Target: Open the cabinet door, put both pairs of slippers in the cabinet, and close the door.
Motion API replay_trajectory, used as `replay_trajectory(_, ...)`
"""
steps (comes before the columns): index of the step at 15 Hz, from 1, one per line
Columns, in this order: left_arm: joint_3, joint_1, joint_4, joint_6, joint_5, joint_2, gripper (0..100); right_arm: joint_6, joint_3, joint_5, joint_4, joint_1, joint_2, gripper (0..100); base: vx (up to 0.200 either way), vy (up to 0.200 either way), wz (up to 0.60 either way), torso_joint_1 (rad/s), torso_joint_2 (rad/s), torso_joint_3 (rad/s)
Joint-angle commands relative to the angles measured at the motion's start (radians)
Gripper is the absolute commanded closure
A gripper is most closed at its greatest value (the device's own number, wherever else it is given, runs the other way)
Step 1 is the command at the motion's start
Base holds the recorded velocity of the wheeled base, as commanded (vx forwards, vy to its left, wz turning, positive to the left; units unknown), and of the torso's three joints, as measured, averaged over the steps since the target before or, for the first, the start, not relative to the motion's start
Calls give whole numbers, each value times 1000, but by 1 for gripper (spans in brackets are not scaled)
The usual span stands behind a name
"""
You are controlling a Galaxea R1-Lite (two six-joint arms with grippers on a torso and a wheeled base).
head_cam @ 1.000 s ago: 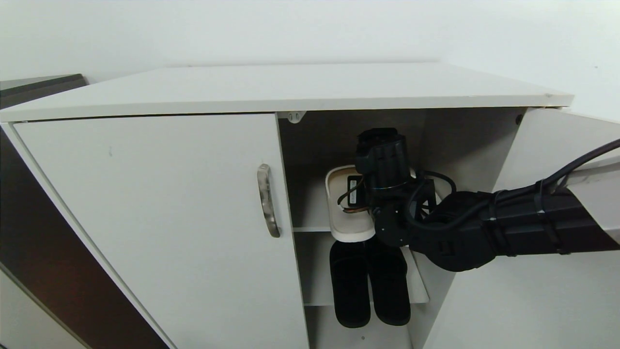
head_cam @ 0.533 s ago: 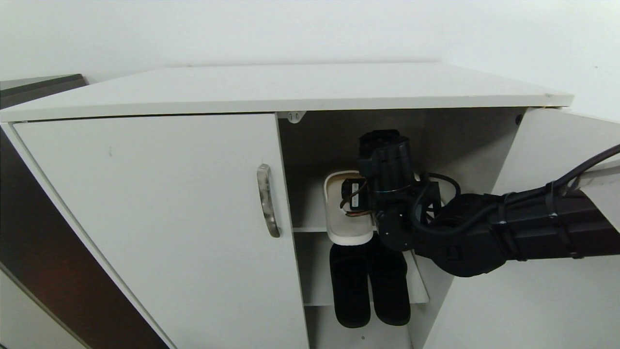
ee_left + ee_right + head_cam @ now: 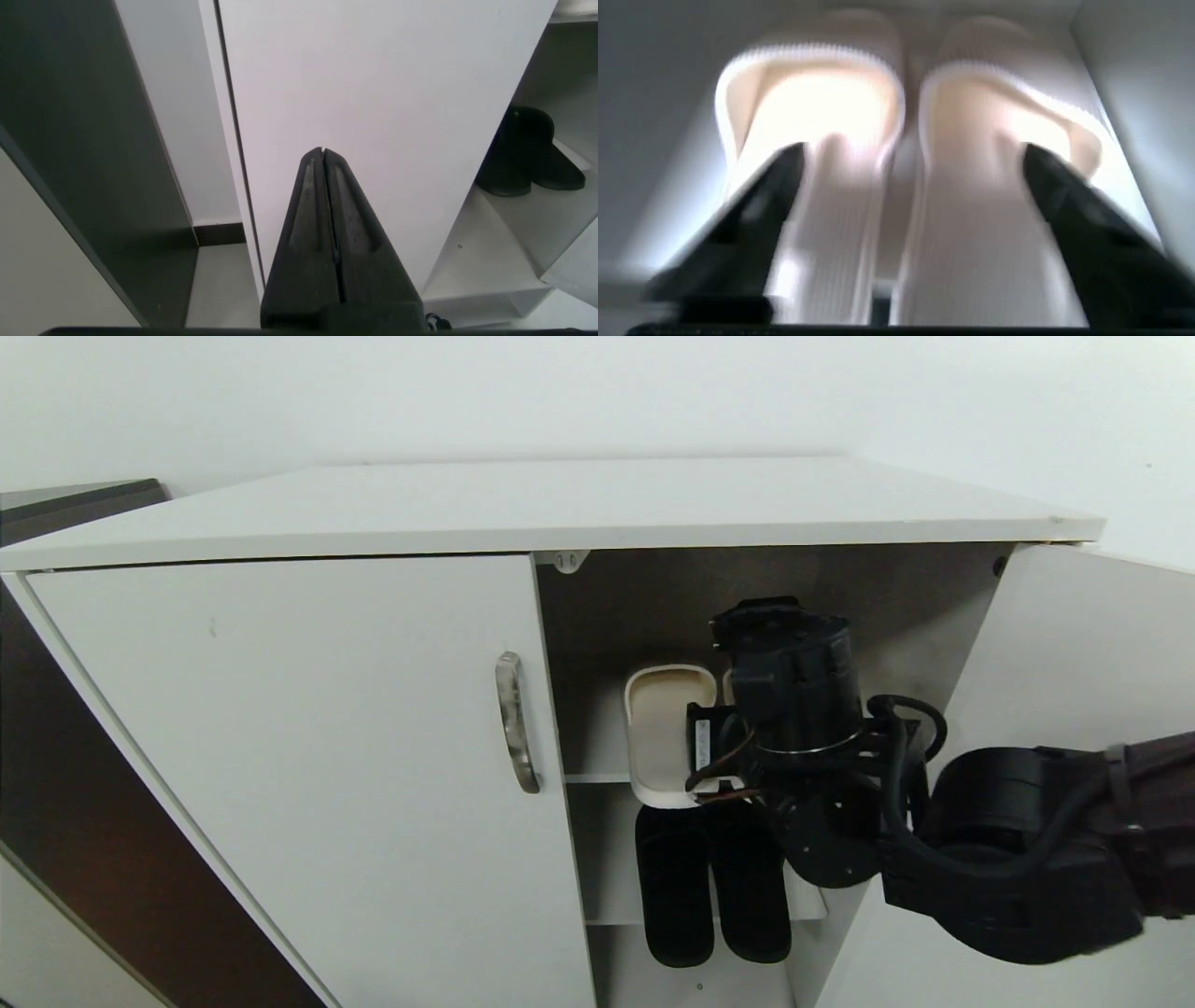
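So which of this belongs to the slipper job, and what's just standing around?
Job in hand:
cream slippers, on the upper shelf
black slippers, on the shelf below
cabinet, with its right door open
right gripper, open, at the cream pair

Not involved:
left door, closed
dark brown panel beside the cabinet
left gripper, shut, idle

white slippers: right one hidden behind the right arm in the head view; both blurred in the right wrist view.
right gripper: fingers blurred, their bases cut off.
black slippers: far ends hidden under the white pair.
cabinet: base cut off.
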Motion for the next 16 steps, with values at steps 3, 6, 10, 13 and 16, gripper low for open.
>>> replay_trajectory(3,0,-1,0,0,0,0,100,0,100,4,-14,68,-153,100,0,0,0,0,0,0)
replay_trajectory(6,0,0,0,-3,2,0,100,0,138,3,-15,88,-131,100,0,0,0,0,0,0)
replay_trajectory(10,0,0,-1,-3,2,1,100,3,157,1,-17,86,-110,100,0,0,0,0,0,0)
replay_trajectory(13,0,0,0,-3,2,0,100,5,166,1,-17,86,-110,100,0,0,0,0,0,0)
replay_trajectory(16,0,-1,-1,-3,2,1,100,5,172,1,-18,86,-105,100,0,0,0,0,0,0)
